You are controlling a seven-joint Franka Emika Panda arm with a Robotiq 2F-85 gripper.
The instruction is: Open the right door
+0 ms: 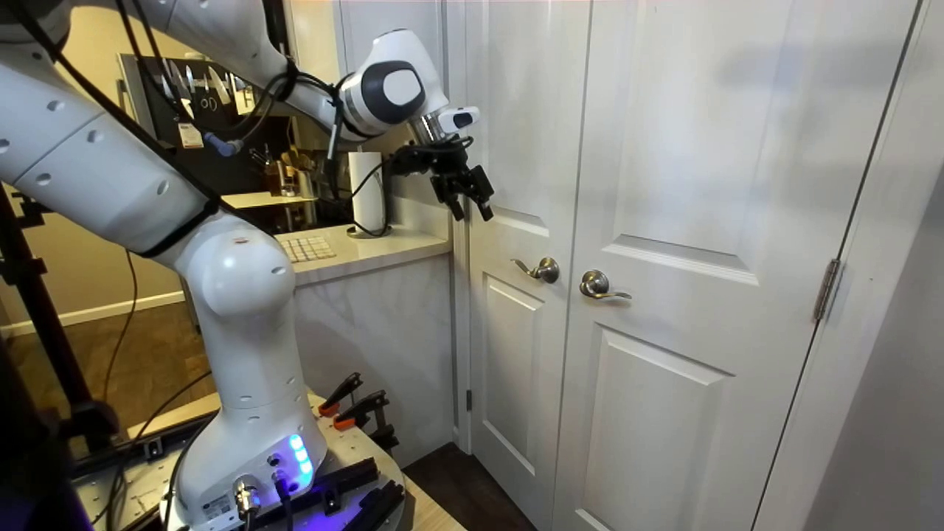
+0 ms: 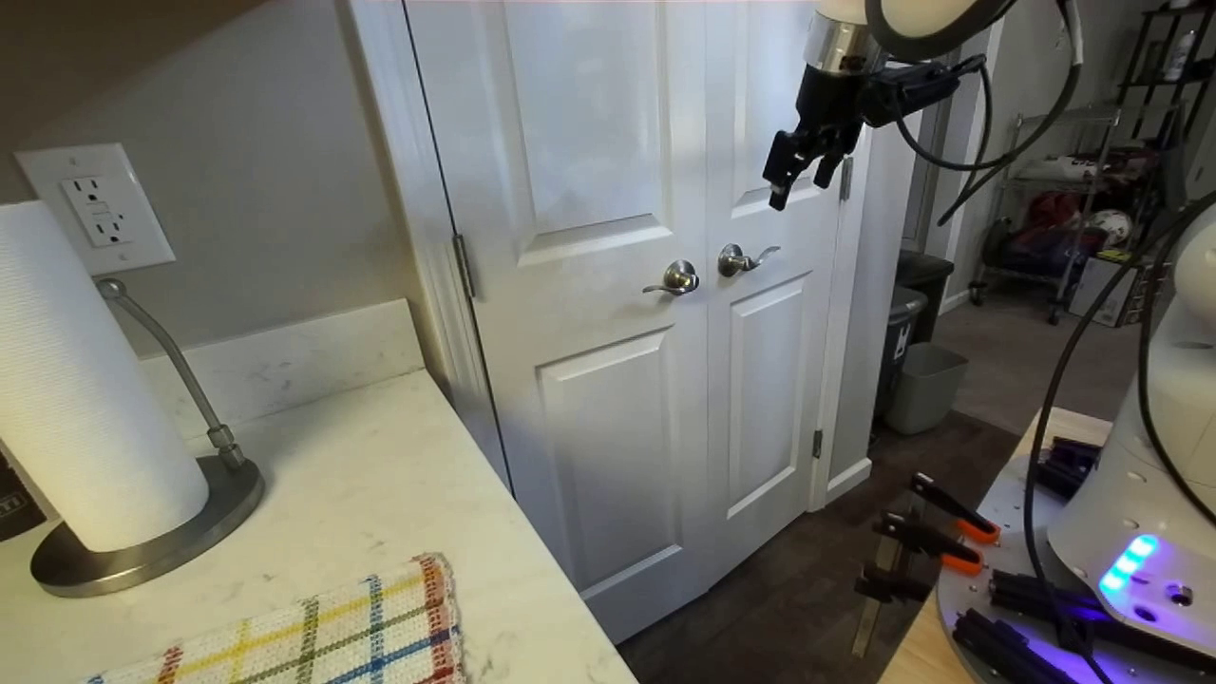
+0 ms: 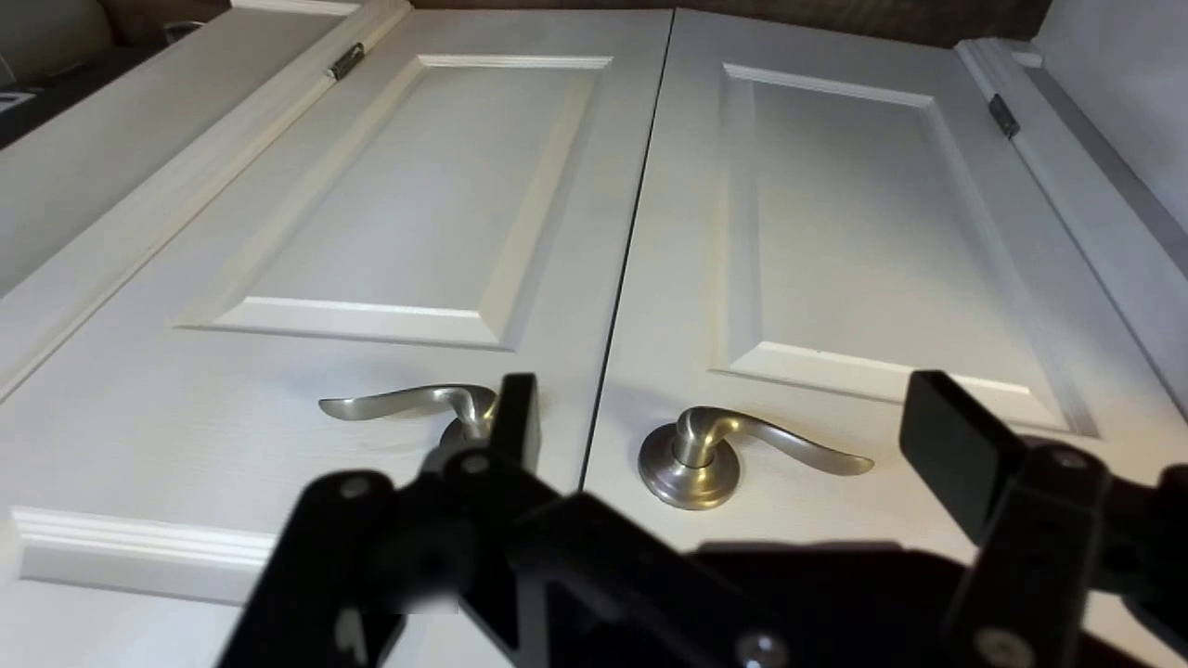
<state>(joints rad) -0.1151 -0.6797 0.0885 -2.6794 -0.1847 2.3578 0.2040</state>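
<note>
Before the right door [image 2: 768, 399], room opens between the countertop [image 2: 380, 465] edge and clamps [image 2: 920, 537] overhanging the wooden table [image 2: 914, 657] edge.

In the wrist view a finger [image 3: 512, 417] of the hand [image 3: 727, 413] hides part of the handle [image 3: 406, 399] on the right door [image 3: 390, 241]. Higher than the hand, both exterior views cut off that door's top. Well beyond the hand, the rack's [image 2: 1069, 116] clutter [image 2: 1053, 209] is indistinct.

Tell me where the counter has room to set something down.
In an exterior view, the counter is bare between the towel stand, the backsplash, the checked cloth and the front edge. A slimmer strip runs past the cloth. The paper towel roll and cloth crowd the left.
</note>
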